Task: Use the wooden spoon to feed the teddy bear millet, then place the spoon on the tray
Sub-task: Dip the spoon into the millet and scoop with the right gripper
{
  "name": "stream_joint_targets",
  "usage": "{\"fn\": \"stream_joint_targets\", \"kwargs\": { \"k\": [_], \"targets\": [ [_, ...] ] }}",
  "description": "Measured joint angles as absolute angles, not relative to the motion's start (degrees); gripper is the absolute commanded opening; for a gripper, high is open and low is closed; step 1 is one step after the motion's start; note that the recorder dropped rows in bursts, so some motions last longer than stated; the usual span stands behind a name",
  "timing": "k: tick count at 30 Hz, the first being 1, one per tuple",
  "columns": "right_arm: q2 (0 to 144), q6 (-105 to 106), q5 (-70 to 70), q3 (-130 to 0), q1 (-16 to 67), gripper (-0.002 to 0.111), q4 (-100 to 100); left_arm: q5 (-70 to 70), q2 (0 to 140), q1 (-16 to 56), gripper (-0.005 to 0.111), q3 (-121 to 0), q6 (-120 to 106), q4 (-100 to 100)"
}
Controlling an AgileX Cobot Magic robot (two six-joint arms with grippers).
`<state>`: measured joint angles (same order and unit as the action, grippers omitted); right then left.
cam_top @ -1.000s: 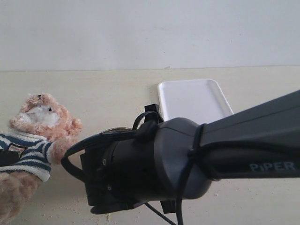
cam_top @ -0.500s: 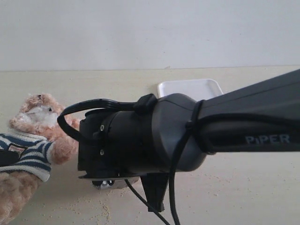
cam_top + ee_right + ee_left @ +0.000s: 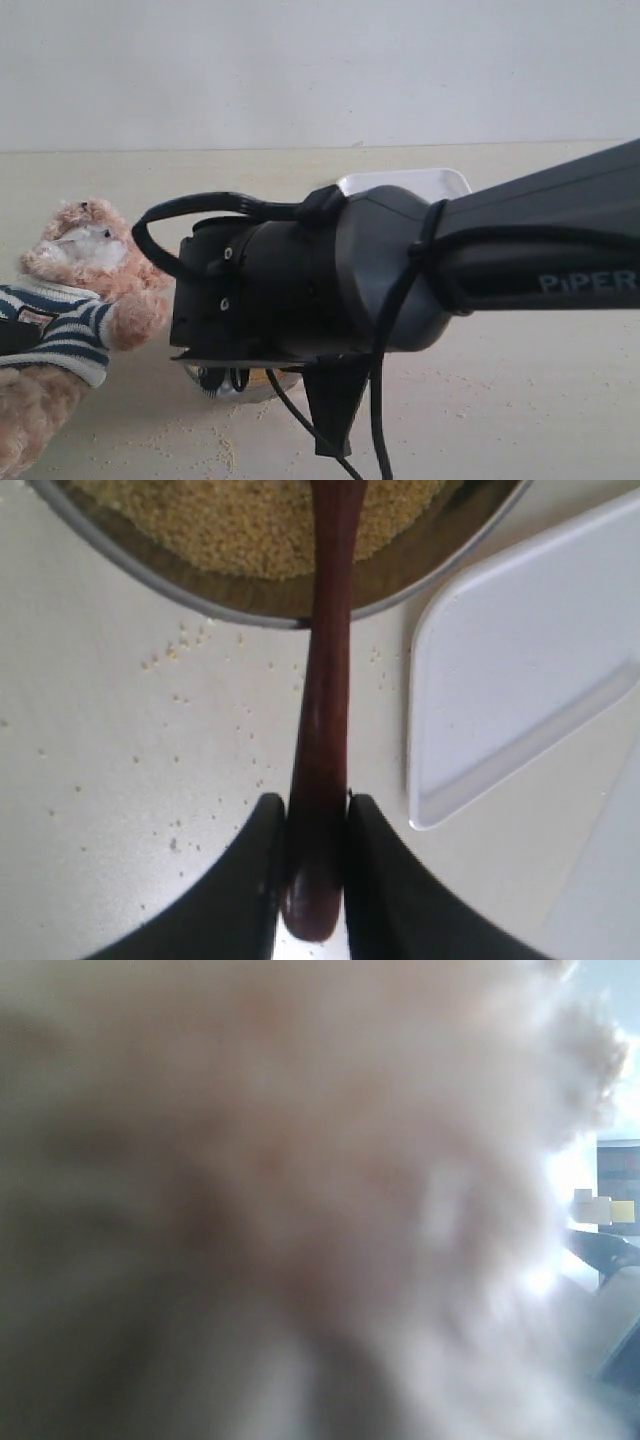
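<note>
the right fingers (image 3: pixel 240 890) are pressed tight on the handle end of the wooden spoon (image 3: pixel 322 730), so its far part reaches over the millet (image 3: pixel 250 520) ahead, probably to scoop. the tray (image 3: pixel 520 660) lies just beside them. the left fingers are hidden by the teddy bear (image 3: pixel 85 260) fur, so i cannot tell their state.

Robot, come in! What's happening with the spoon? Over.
Right hand shut on spoon, reaching over millet. Left hand unseen, only bear fur. Right arm blocks outside view.

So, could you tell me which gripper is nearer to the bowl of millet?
Right. The right gripper holds the spoon reaching over the bowl; the left gripper is against the teddy bear, off to the side.
</note>
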<state>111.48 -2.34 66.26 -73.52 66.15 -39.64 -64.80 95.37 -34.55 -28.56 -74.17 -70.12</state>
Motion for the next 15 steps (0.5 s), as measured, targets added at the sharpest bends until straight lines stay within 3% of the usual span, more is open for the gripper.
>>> {"fn": "stream_joint_targets", "kwargs": {
  "k": [9, 15],
  "targets": [
    [106.35, -1.41, 66.07, -73.65, 62.31, 0.0, -32.94, -64.8, 95.37, -34.55, 0.005, -28.56, -74.17, -70.12],
    [105.64, 4.9, 66.74, -75.47, 57.68, 0.0, -17.92, -64.8, 95.37, -34.55, 0.005, -28.56, -74.17, -70.12]
  ]
}}
